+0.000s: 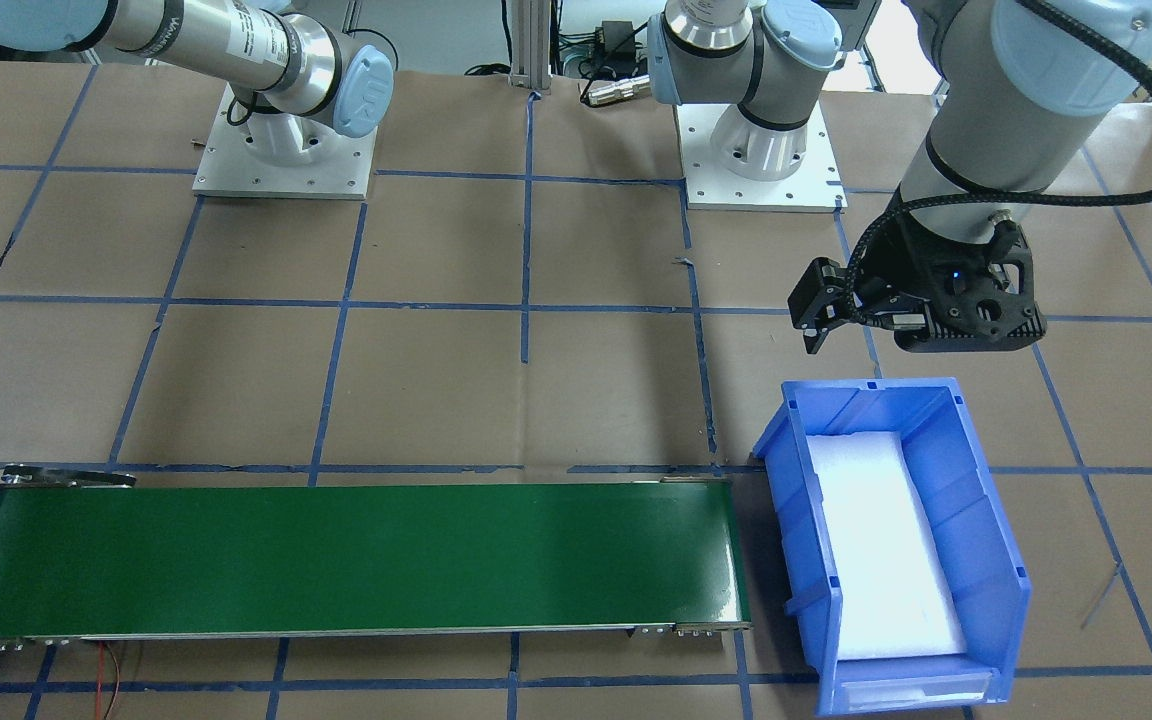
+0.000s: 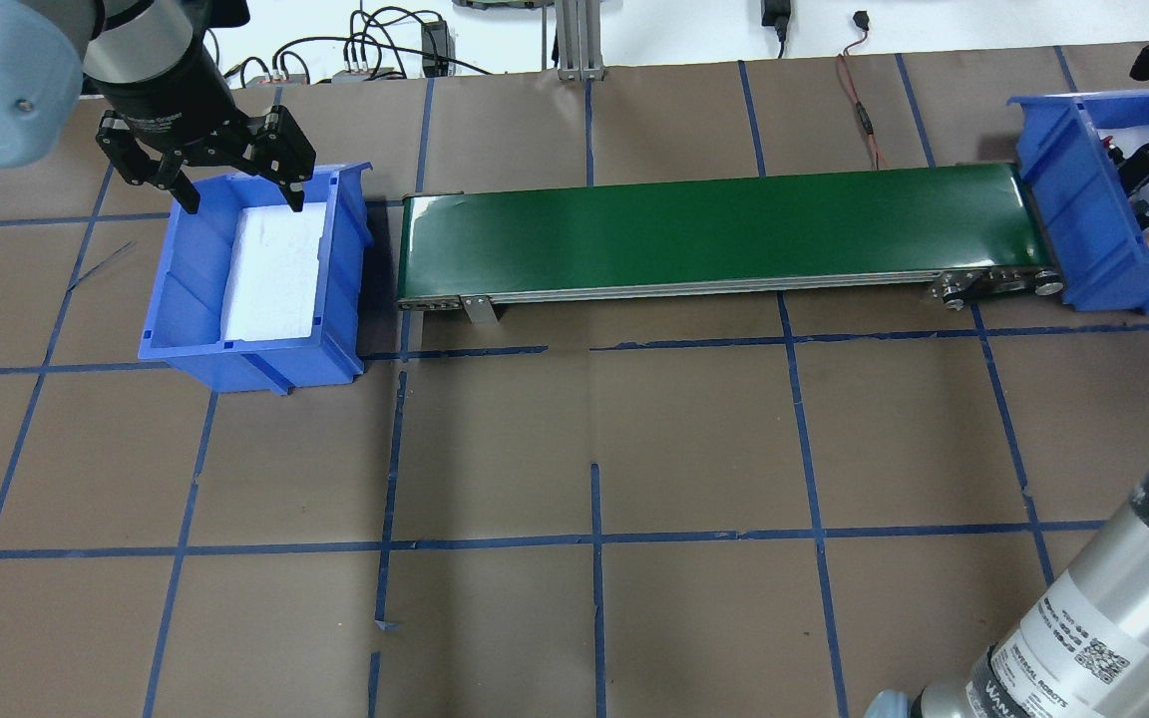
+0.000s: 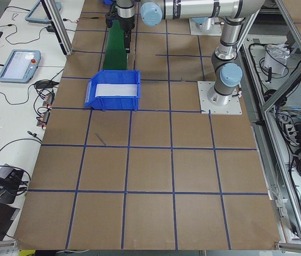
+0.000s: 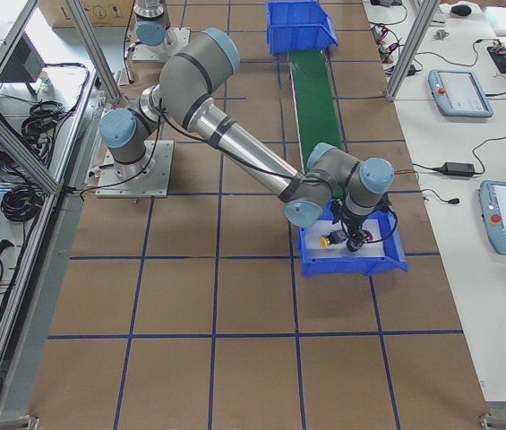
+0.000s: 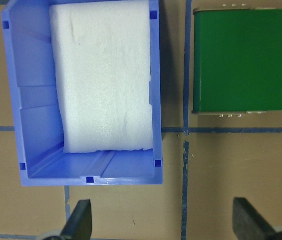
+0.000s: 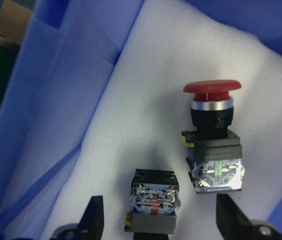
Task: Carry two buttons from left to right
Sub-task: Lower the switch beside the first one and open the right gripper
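Observation:
Both buttons lie on white foam in the blue bin [image 2: 1063,199] at the table's right end. The red button [image 6: 213,135] lies on its side, cap up in the right wrist view. The yellow button [image 6: 153,205] shows mostly its grey contact block and lies between the open fingers of my right gripper [image 6: 160,220], which is down inside that bin [image 2: 1143,175]. The fingers stand apart from it. My left gripper [image 2: 205,179] is open and empty, hovering over the far edge of the left blue bin [image 2: 195,329], which holds only white foam [image 5: 106,75].
A green conveyor belt [image 2: 714,229] runs between the two bins and carries nothing. The table is brown paper with blue tape lines. The arm bases [image 1: 281,150] stand behind the belt. Cables lie along the far edge.

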`<state>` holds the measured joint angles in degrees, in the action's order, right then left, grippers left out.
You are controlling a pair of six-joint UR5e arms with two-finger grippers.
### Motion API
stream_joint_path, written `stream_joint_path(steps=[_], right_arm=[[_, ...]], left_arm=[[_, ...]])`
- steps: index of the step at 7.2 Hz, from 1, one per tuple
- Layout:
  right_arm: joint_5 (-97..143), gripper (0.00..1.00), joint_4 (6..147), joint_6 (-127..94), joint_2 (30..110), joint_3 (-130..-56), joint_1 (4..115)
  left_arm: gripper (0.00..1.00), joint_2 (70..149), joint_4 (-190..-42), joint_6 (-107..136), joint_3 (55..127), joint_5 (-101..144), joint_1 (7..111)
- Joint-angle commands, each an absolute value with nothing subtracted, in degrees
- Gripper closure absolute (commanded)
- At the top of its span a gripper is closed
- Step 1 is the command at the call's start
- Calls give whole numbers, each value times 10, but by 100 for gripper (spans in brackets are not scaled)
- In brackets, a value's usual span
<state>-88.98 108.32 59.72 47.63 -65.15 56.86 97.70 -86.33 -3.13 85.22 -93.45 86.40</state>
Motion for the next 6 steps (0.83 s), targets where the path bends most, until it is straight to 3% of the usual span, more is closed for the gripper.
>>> stream_joint_path(steps=[1,4,5,6], right_arm=[[-868,17,1061,598,501,-620,585],[-867,17,1070,553,539,-611,696],[-867,14,1069,435,557,-622,740],[-877,2,1064,310,575,-627,783]], left_arm=[[0,970,-863,-32,855,-938,861],[0,975,-853,-35,844,-933,856],[0,976,-852,-35,844,-933,856],[0,976,-852,-34,842,-933,857]])
